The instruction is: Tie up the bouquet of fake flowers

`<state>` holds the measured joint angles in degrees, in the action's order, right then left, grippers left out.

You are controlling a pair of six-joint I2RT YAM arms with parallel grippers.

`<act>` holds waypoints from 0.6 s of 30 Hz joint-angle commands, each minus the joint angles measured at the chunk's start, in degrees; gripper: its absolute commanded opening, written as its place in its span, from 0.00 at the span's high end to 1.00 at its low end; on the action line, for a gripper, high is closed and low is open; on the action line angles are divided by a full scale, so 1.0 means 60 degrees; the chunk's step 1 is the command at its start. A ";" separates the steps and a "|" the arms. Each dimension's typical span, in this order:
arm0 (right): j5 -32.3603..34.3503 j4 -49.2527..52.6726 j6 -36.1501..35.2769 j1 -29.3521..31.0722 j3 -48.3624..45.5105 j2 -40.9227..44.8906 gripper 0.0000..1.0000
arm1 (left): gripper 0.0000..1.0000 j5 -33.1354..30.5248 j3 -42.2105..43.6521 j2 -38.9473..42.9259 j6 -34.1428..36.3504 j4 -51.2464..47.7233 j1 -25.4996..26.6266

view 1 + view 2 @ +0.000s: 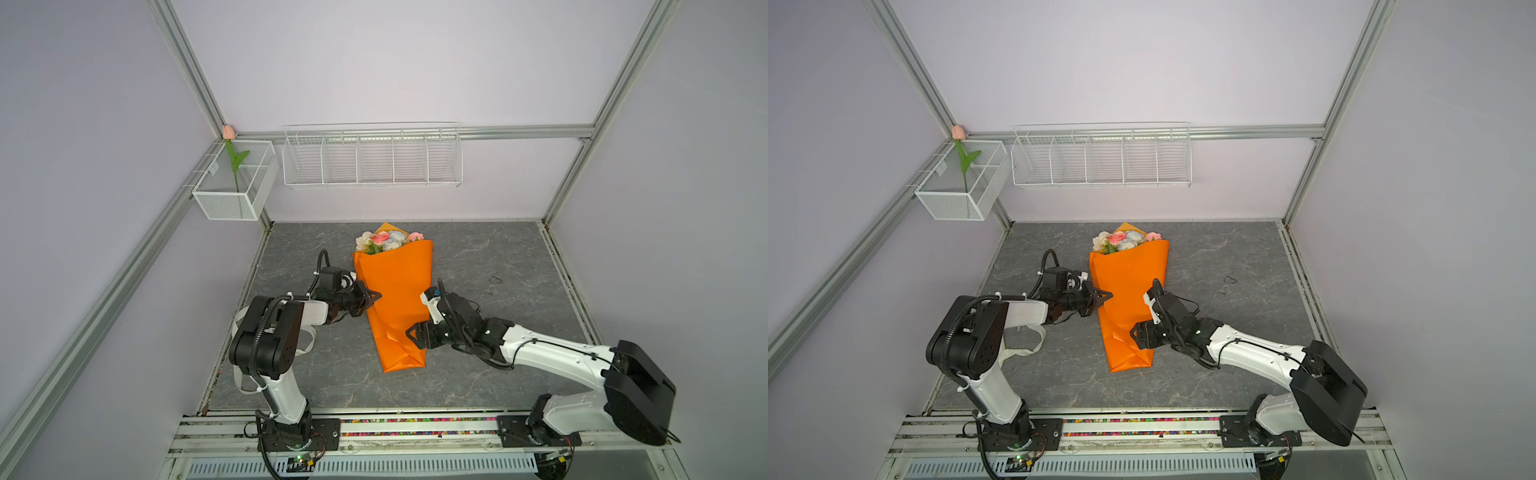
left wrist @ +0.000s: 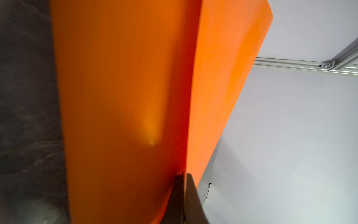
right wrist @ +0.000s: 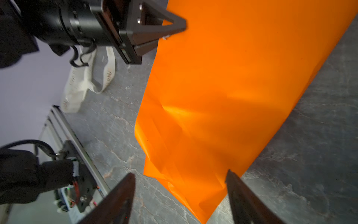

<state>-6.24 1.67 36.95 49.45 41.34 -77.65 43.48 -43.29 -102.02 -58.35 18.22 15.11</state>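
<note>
Your left end effector point(image 1: 376, 296) pinches the edge of the orange wrapping paper point(image 1: 397, 291) around the pastel fake-rose bouquet point(image 1: 388, 240); your right end effector point(image 3: 181, 172) is spread at the paper's folded lower end.

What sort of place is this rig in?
Probably a lab test cell: aluminium frame around plain walls, two arms on a rail, wire rack, one bouquet staged on the bench.
</note>
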 commanded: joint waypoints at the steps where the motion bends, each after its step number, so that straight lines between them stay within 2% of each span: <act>1: -0.1322 -0.0723 0.1030 -0.0214 -0.0409 -0.0357 0.59 | 0.95 0.0113 -0.0157 -0.0140 0.0282 -0.0187 -0.0029; 3: -0.1997 -0.1139 0.1114 -0.0176 -0.0456 -0.0822 0.72 | 0.94 0.0172 -0.0148 -0.0139 0.0329 -0.0216 -0.0038; 6: -0.2719 -0.1805 0.1235 -0.0105 -0.0369 -0.1560 0.80 | 0.94 0.0270 -0.0175 -0.0221 0.0392 -0.0296 -0.0029; 10: -0.2360 -0.1476 0.1214 -0.0112 0.0010 -0.2177 0.78 | 0.94 0.0331 -0.0228 -0.0243 0.0489 -0.0456 -0.0031; 12: -0.2655 -0.1194 0.0976 -0.0057 0.0252 -0.2659 0.81 | 0.94 0.0260 -0.0256 -0.0224 0.0641 -0.0673 -0.0029; 18: -0.1930 -0.0293 0.0610 0.0422 -0.0293 -0.3003 0.83 | 0.94 0.0181 -0.0451 -0.0255 0.0881 -0.1119 -0.0042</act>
<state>-19.22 -4.51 41.58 51.16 41.71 -95.15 44.56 -43.90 -102.59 -54.81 13.56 15.11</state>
